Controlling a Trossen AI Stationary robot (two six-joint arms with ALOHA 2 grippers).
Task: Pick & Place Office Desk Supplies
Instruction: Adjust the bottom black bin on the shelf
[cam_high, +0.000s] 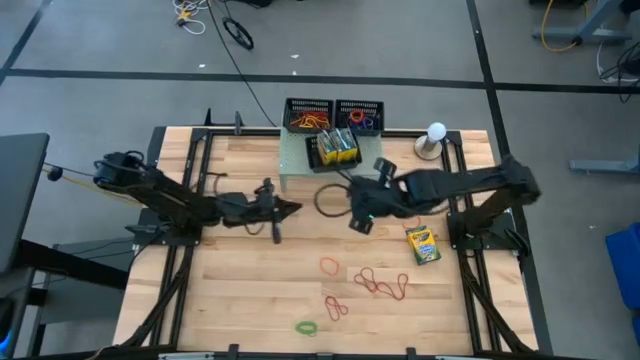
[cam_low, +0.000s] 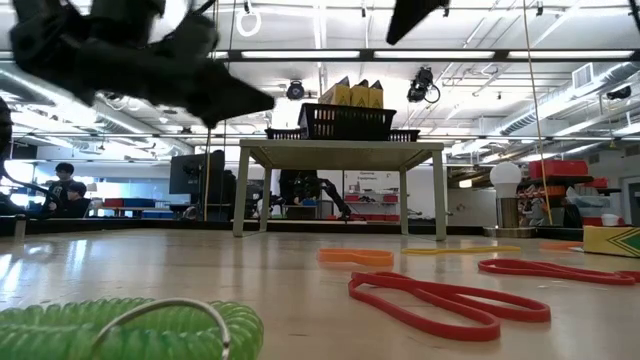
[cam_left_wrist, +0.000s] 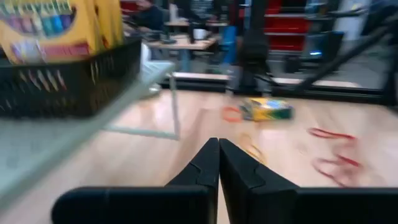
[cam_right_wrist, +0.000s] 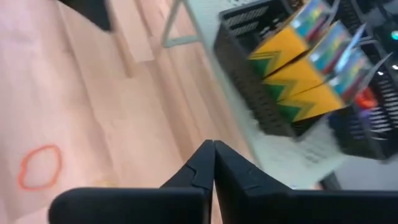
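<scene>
one crayon box (cam_high: 422, 243) lies flat on the worktop (cam_high: 240, 290), right of the red rubber bands (cam_high: 383, 284). it looks light and stiff, best pinched across its narrow sides. right tool (cam_high: 360, 222) and left tool (cam_high: 276, 234) are both closed, empty.

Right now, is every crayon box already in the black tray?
No, one crayon box lies flat on the wooden table, apart from the black tray holding the others.

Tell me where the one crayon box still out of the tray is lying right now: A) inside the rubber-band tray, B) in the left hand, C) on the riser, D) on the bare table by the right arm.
D: the crayon box lies flat on the wooden table beside the right arm, touched by neither hand.
</scene>
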